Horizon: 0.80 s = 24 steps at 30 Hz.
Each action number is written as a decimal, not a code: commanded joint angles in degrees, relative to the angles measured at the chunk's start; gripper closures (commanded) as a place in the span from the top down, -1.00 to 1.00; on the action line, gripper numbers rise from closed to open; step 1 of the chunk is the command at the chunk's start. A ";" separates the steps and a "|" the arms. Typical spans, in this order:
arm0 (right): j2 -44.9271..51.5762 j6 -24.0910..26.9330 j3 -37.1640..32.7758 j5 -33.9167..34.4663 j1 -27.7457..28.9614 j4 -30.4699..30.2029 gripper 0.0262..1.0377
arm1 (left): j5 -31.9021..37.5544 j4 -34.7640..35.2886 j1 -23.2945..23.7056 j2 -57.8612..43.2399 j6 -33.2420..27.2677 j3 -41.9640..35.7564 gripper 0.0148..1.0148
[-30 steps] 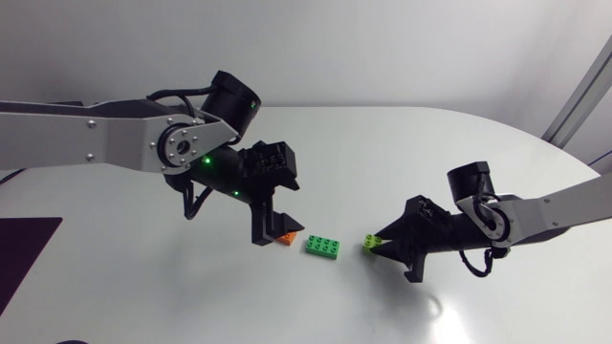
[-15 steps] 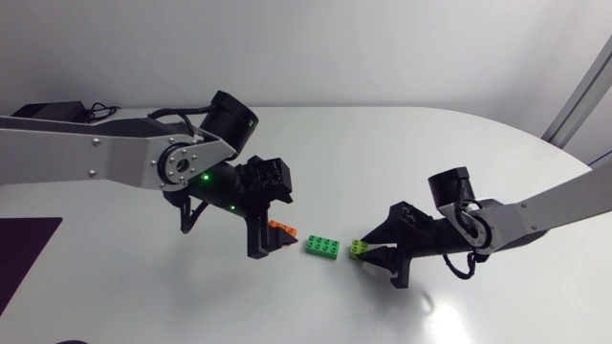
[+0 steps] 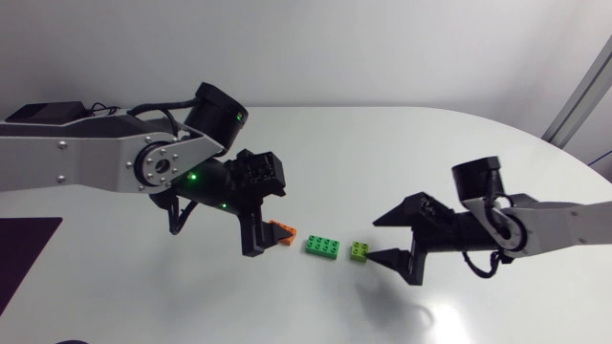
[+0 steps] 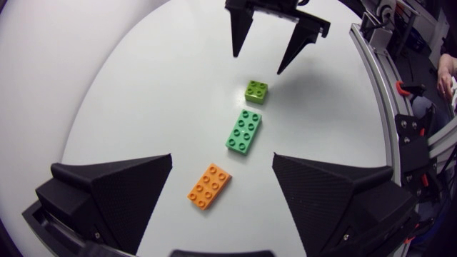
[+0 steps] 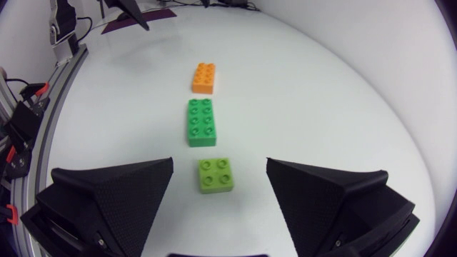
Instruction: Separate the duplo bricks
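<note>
Three duplo bricks lie apart in a row on the white table: an orange brick point(image 3: 283, 232), a green brick point(image 3: 324, 246) and a small lime brick point(image 3: 360, 250). My left gripper point(image 3: 265, 245) hangs open over the orange brick point(image 4: 208, 185), which lies between its spread fingers untouched. My right gripper point(image 3: 373, 240) is open, fingertips just right of the lime brick point(image 5: 216, 175), not touching it. The right wrist view shows the green brick point(image 5: 200, 122) and the orange brick point(image 5: 203, 78) farther ahead. In the left wrist view, the green brick point(image 4: 244, 130), the lime brick point(image 4: 256, 91) and my right gripper point(image 4: 259, 63) lie ahead.
The white table point(image 3: 402, 153) has a rounded far edge. A dark purple mat point(image 3: 24, 244) lies at its left edge. Nothing else stands near the bricks.
My right gripper has opened and let go of the lime brick, which now rests on the table right of the green brick. The left arm has shifted slightly left.
</note>
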<state>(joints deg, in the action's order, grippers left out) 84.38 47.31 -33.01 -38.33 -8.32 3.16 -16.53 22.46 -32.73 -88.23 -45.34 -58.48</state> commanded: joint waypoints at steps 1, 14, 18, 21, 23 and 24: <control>-7.56 -2.05 1.46 2.47 0.58 -1.31 0.94 | 2.30 -1.28 0.39 2.88 3.86 0.21 0.94; -29.71 -15.05 0.76 13.72 6.21 -6.15 0.94 | 11.70 -3.65 2.06 15.89 10.27 5.48 0.94; -35.69 -17.78 -0.12 16.79 7.70 -9.93 0.94 | 12.14 -3.65 2.94 21.78 10.63 9.08 0.94; -40.08 -19.01 0.06 19.69 8.40 -11.86 0.94 | 15.30 -3.83 2.67 26.79 12.03 12.16 0.94; -43.25 -19.27 0.85 22.77 8.40 -12.39 0.94 | 19.44 -4.88 0.91 30.39 13.61 14.27 0.94; -44.65 -19.27 1.37 24.62 8.49 -12.39 0.94 | 23.04 -6.37 -0.93 31.89 14.14 15.59 0.94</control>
<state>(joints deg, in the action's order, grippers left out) 42.28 29.69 -33.01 -15.38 -0.30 -8.73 4.32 17.52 -31.79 -59.42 -33.78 -45.63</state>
